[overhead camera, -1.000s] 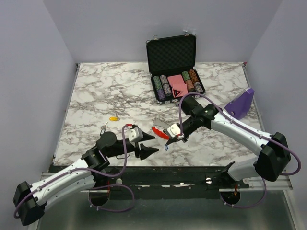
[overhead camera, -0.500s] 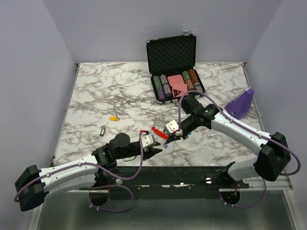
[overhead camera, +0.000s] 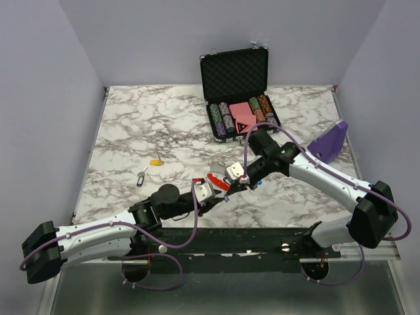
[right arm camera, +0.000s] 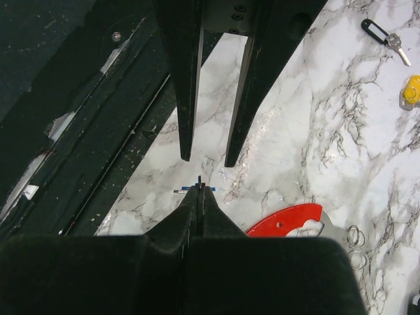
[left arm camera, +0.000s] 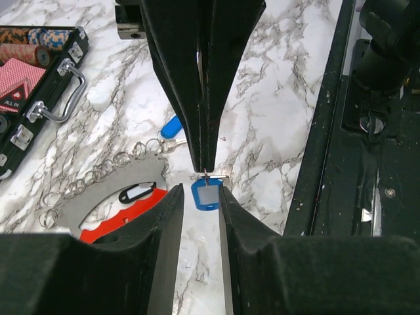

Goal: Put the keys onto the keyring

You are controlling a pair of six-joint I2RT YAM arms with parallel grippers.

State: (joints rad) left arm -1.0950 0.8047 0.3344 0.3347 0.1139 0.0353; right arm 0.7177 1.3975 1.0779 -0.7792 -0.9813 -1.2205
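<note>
Blue-tagged key (left arm camera: 207,196): near-centre of marble table (overhead camera: 131,118), pinched by clenched right gripper (left arm camera: 204,164). Left gripper (overhead camera: 219,198) parted astride tag, contact unclear. Red-silver keyring (left arm camera: 125,211) just beside. Far: poker case (overhead camera: 234,75), card (left arm camera: 14,92) reading "ALL IN".

Centre: right gripper (right arm camera: 199,191), fingers pressed together on a blue-tagged key (right arm camera: 188,191) seen edge-on. Facing it, left gripper (right arm camera: 207,161), fingers apart. The keyring (right arm camera: 289,220), red part showing, lies on the marble table (right arm camera: 315,144). Upper right: dark-tagged key (right arm camera: 375,28), yellow tag (right arm camera: 412,90).
</note>
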